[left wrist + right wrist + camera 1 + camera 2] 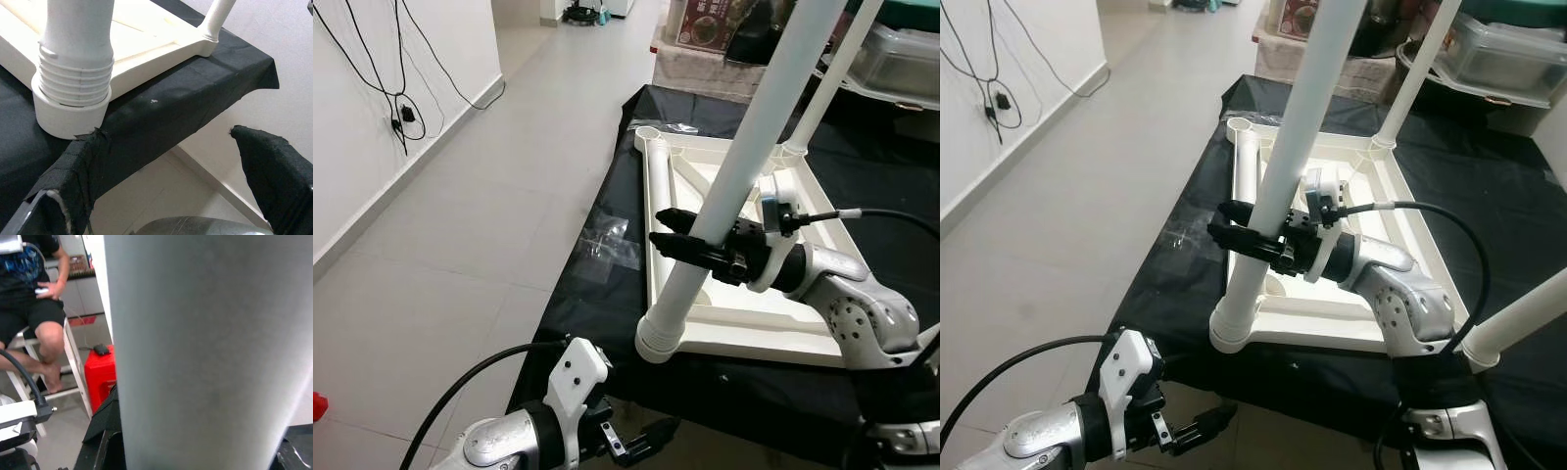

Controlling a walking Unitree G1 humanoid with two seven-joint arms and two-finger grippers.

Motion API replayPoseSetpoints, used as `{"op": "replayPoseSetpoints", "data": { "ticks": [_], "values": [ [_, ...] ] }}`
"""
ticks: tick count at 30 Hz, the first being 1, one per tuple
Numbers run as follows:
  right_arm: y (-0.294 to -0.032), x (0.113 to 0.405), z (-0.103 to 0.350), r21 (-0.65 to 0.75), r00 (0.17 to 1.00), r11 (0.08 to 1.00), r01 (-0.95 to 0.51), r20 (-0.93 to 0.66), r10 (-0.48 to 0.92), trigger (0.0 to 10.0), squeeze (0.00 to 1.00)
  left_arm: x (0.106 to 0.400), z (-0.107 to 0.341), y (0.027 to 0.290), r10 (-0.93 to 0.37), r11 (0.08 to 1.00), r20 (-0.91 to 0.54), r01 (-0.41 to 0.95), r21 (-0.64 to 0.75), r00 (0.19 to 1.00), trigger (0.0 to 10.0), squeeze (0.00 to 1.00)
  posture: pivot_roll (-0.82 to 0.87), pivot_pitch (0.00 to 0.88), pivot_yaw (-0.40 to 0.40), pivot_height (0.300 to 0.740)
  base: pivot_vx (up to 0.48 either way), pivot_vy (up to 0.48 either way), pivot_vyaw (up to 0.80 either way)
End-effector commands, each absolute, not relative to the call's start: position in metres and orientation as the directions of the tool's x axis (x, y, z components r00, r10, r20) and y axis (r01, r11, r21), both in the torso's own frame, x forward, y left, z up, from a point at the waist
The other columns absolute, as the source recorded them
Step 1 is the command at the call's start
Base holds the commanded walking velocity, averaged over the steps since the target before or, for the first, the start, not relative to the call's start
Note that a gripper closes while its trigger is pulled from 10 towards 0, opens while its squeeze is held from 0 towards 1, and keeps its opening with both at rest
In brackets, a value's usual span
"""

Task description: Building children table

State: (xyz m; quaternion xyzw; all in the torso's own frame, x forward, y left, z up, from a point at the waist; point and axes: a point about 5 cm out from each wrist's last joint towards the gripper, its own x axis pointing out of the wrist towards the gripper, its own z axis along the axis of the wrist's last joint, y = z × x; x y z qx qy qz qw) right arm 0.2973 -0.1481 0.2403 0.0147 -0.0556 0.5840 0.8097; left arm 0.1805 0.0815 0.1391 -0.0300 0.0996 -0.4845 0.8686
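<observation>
A white children's table top [754, 328] lies upside down on a black-covered table [587, 294]. A long white leg [744, 147] stands tilted in its near-left corner, the threaded end [73, 83] seated in the corner socket [658, 338]. My right gripper [664, 227] is shut around this leg a little above the socket. Low in front of the table edge, below that corner, my left gripper [171, 186] hangs open, holding nothing. Two more legs stand at the far corner [832, 78] and the near-right corner [1528, 313]. Another leg [653, 166] lies along the top's left side.
A clear plastic bag [607, 240] lies on the cloth at the table's left edge. Pale floor [460, 225] stretches to the left, with cables [401, 113] on the wall. Boxes [901, 54] stand behind the table. A seated person [34, 308] and a red stool [100, 374] are in the right wrist view.
</observation>
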Motion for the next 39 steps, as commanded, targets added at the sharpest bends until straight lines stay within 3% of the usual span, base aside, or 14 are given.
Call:
{"op": "replayPoseSetpoints", "data": {
  "ticks": [1, 17, 21, 24, 27, 39],
  "values": [
    [-0.152, 0.299, 0.217, -0.024, 0.387, 0.386, -0.922, -0.021, 0.922, 10.0, 0.0, 0.177, 0.14, 0.08, -0.851, 0.522, -0.152, 0.841, -0.146, 0.502, 10.0, 0.0, 0.13, 0.153, -0.13, 0.74, 0.0, 0.0, 0.0],
    [-0.154, 0.305, 0.206, -0.077, 0.599, 0.595, -0.8, -0.062, 0.798, 10.0, 0.0, 0.18, 0.14, 0.079, -0.849, 0.526, -0.15, 0.84, -0.133, 0.507, 10.0, 0.0, 0.12, 0.147, -0.128, 0.74, 0.0, 0.0, 0.0],
    [-0.164, 0.318, 0.203, -0.039, 0.776, 0.775, -0.631, -0.018, 0.631, 10.0, 0.0, 0.18, 0.14, 0.079, -0.847, 0.528, -0.15, 0.839, -0.13, 0.51, 10.0, 0.0, 0.12, 0.153, -0.127, 0.74, 0.0, 0.0, 0.0],
    [-0.166, 0.319, 0.203, -0.04, 0.794, 0.794, -0.607, -0.016, 0.607, 10.0, 0.0, 0.18, 0.14, 0.079, -0.847, 0.528, -0.15, 0.839, -0.13, 0.51, 10.0, 0.0, 0.12, 0.153, -0.127, 0.74, 0.0, 0.0, 0.0],
    [-0.175, 0.327, 0.204, -0.01, 0.896, 0.896, -0.443, 0.003, 0.443, 10.0, 0.0, 0.18, 0.14, 0.08, -0.847, 0.529, -0.151, 0.839, -0.131, 0.51, 10.0, 0.0, 0.12, 0.149, -0.126, 0.74, 0.0, 0.0, 0.0],
    [-0.185, 0.335, 0.202, 0.046, 0.999, 0.998, -0.043, 0.008, 0.043, 10.0, 0.0, 0.18, 0.136, 0.079, -0.85, 0.522, -0.154, 0.843, -0.129, 0.503, 10.0, 0.0, 0.11, 0.11, -0.119, 0.74, 0.0, 0.0, 0.0]
  ]
}}
